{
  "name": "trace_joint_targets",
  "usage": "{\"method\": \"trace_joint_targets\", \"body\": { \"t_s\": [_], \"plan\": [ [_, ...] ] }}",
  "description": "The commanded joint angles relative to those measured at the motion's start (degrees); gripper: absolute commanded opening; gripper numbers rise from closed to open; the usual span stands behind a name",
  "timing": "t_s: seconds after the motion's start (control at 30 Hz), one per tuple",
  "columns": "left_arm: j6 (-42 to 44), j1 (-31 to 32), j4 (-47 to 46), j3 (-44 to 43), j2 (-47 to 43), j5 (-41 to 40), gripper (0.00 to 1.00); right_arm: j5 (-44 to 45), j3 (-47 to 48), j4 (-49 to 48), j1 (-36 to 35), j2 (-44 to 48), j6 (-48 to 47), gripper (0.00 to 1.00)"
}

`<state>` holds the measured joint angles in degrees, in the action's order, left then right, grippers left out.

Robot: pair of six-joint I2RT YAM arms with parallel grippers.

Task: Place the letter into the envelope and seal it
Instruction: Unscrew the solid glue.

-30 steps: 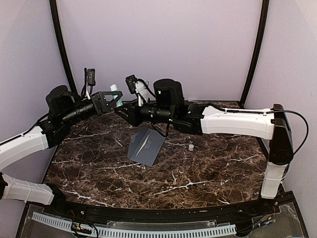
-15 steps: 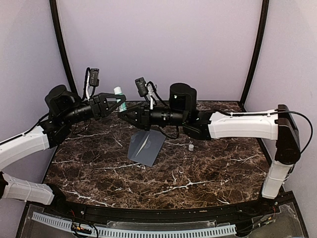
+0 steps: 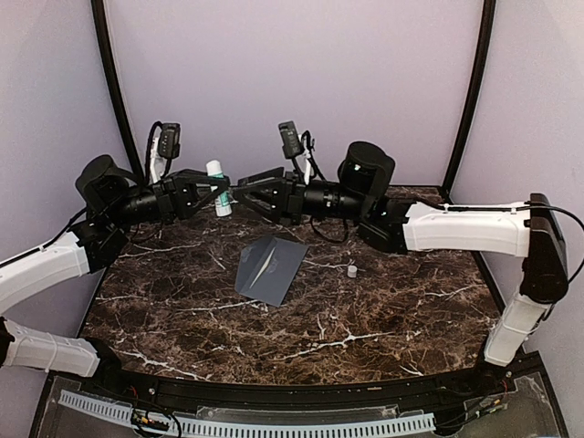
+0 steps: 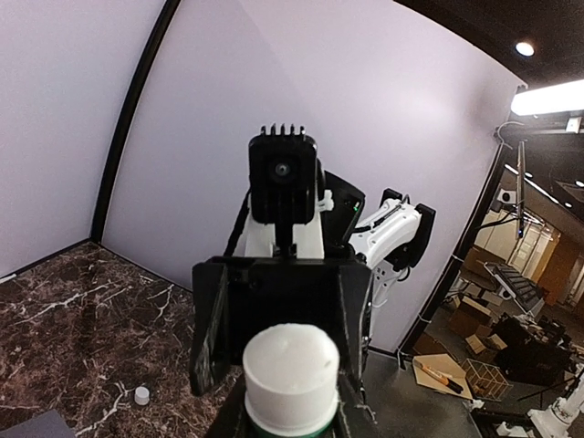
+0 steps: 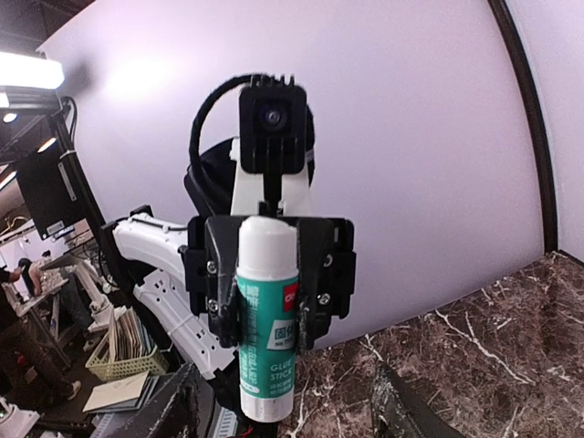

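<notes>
Rear airspace crowded: left gripper (image 3: 215, 191) clamps glue stick (image 3: 215, 169), right gripper (image 3: 242, 193) agape beside; envelope (image 3: 269, 267), cap (image 3: 352, 270) dot open tabletop (image 3: 383, 328).

From the left wrist I see only the white end of the glue stick (image 4: 290, 370); its body runs off the bottom edge, as does all but a corner of the envelope (image 4: 27, 429); the small white object (image 3: 352, 271) on the table (image 3: 383, 319) is too small to name; whether the envelope holds anything, I cannot tell.

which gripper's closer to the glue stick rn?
Left. The left gripper is clamped on the glue stick, holding it upright; the right gripper faces it with open jaws, not gripping it.
</notes>
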<state>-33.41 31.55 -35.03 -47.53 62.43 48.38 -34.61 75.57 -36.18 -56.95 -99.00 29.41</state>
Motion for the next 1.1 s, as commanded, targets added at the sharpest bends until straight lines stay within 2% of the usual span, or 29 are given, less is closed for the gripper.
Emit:
{"method": "trace_joint_targets", "body": {
  "t_s": [0.0, 0.17, 0.2, 0.33, 0.43, 0.63, 0.77, 0.87, 1.0, 1.07],
  "plan": [
    [1.3, -0.3, -1.9, 0.1, -2.7, -5.4, 0.00, 6.4, -1.5, 0.2, 0.5, 4.9, -2.8, 0.66],
    [1.1, -0.3, -0.8, 0.7, -4.3, -15.6, 0.00, 11.2, -1.0, 6.1, 0.0, 5.8, -5.5, 0.78],
    [1.4, -0.3, 0.2, 1.0, -4.7, -19.2, 0.00, 12.6, -0.4, 7.6, -0.3, 5.8, -5.9, 0.78],
    [2.3, -0.3, 3.0, 0.6, -4.6, -24.6, 0.00, 17.5, 3.4, 14.3, -1.6, 3.8, -8.1, 0.76],
    [2.3, -0.3, 4.2, -0.3, -3.7, -24.8, 0.00, 18.3, 6.4, 16.8, -2.7, 1.6, -9.1, 0.72],
    [1.1, -0.3, 2.6, -0.3, -1.8, -23.1, 0.00, 22.1, 11.7, 20.6, -4.8, -2.8, -10.2, 0.69],
    [2.0, -0.3, 4.3, -1.1, -1.5, -22.5, 0.00, 25.1, 16.3, 23.9, -5.2, -5.8, -10.1, 0.63],
    [2.1, -0.3, 4.8, -1.4, -1.5, -22.3, 0.00, 25.4, 18.0, 25.1, -5.4, -7.0, -10.8, 0.58],
    [1.2, -0.3, 4.1, -1.0, -0.9, -21.5, 0.00, 23.8, 19.1, 25.6, -5.7, -8.2, -11.5, 0.56],
    [1.0, -0.3, 3.8, -1.0, -0.7, -20.9, 0.00, 24.3, 19.6, 26.1, -5.8, -8.5, -11.6, 0.52]
  ]
}}
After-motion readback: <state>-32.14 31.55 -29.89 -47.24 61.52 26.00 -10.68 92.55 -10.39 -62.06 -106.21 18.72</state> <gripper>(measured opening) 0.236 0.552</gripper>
